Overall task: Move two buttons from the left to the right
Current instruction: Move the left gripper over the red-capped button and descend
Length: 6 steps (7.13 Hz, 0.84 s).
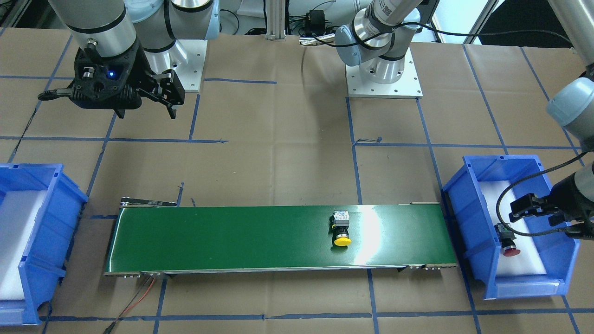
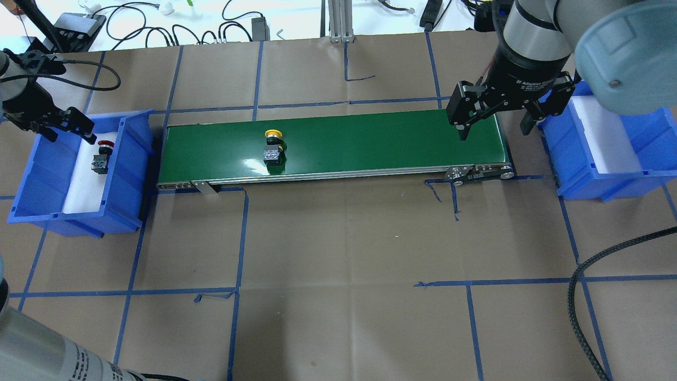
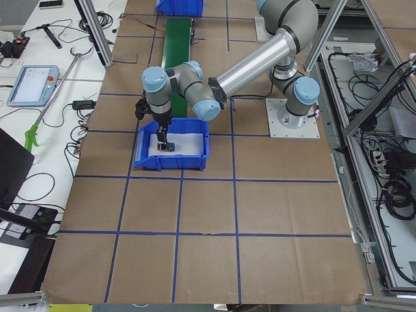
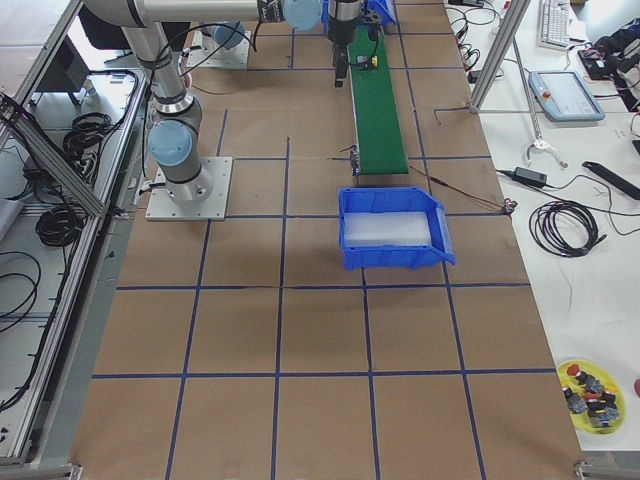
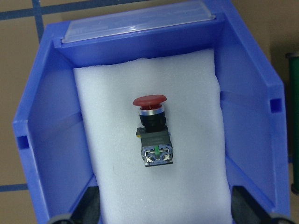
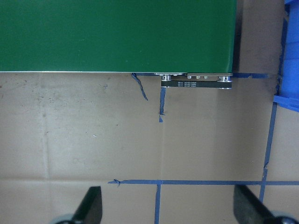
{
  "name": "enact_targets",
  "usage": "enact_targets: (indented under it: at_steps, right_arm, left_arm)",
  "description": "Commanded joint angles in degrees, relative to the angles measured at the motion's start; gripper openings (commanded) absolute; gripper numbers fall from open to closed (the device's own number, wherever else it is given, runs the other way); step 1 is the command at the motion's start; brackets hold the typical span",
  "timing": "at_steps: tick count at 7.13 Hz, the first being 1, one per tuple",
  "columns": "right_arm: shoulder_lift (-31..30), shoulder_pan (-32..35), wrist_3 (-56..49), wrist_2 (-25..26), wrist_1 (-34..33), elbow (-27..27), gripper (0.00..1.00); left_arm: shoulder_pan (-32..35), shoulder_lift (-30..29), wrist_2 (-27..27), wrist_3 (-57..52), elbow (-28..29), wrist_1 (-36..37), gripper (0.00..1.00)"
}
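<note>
The red button [image 5: 152,132] lies on white foam in the left blue bin [image 2: 132,159]; it also shows in the front view [image 1: 509,243]. My left gripper [image 2: 69,135] hovers over that bin, open and empty, with its fingertips [image 5: 88,205] wide apart just short of the button. The yellow button [image 2: 274,145] lies on its side on the green conveyor belt [image 2: 370,143], left of the middle. My right gripper [image 2: 494,124] hangs open and empty over the table beside the belt's right end, next to the right blue bin [image 2: 582,174], which holds only white foam.
The belt's roller bracket [image 6: 196,81] sticks out at its right end. A black cable [image 2: 576,296] crosses the near right of the table. A yellow dish of spare buttons [image 4: 590,390] sits at the table's corner. Blue tape lines mark the brown paper.
</note>
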State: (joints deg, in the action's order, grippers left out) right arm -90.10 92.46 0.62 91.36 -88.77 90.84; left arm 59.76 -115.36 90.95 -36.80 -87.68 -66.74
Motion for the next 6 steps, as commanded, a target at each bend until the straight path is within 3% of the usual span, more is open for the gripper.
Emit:
enact_targets:
  at_steps: [1,6]
  right_arm:
    - [0.0,0.0,0.0,0.0,0.0,0.0,1.0]
    - [0.0,0.1,0.0,0.0,0.0,0.0,1.0]
  left_arm:
    - [0.0,-3.5,-0.1,0.0,-0.2,2.7,0.99]
    - [-0.1,-5.2,0.0,-0.2,-4.4,10.1,0.98]
